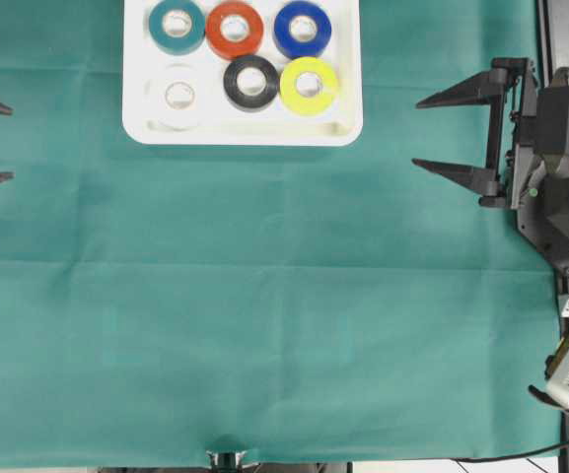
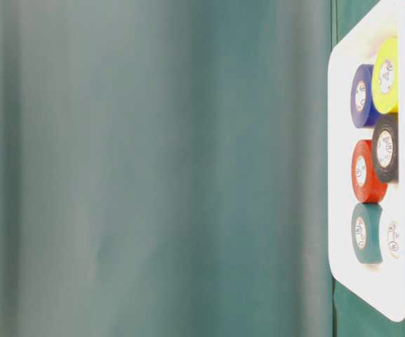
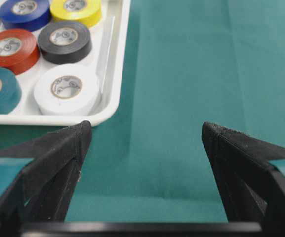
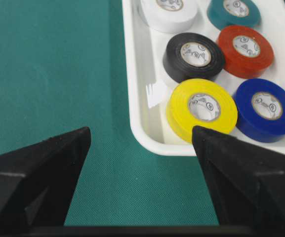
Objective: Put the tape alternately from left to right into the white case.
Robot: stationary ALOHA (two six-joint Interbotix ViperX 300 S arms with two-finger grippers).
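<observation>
Green cloth (image 1: 264,315) is covering the whole table, lying flat with faint fold creases running across it.

At the right edge of the overhead view, the black right arm (image 1: 560,168) is sitting beside the cloth. Its right gripper (image 1: 414,133) is pointing toward the middle of the table with its two pointed fingers spread wide and nothing between them. At the left edge, only the two finger tips of the left gripper (image 1: 10,143) are showing, also spread wide and holding nothing. Both grippers are sitting apart from the case, one on each side of it.

A white case (image 1: 348,130) is resting on the cloth at the top of the overhead view, a little left of centre. It is a shallow tray with rounded corners and a raised rim.

All six rolls of tape are lying flat inside the case, hollow cores facing up, in two rows of three. In the far row, from left to right, are the teal roll (image 1: 177,27), the red roll (image 1: 235,30) and the blue roll (image 1: 303,29). In the near row are the white roll (image 1: 178,95), the black roll (image 1: 251,82) and the yellow roll (image 1: 309,86). Neighbouring rolls are sitting close together, and the black and yellow ones are touching.
</observation>
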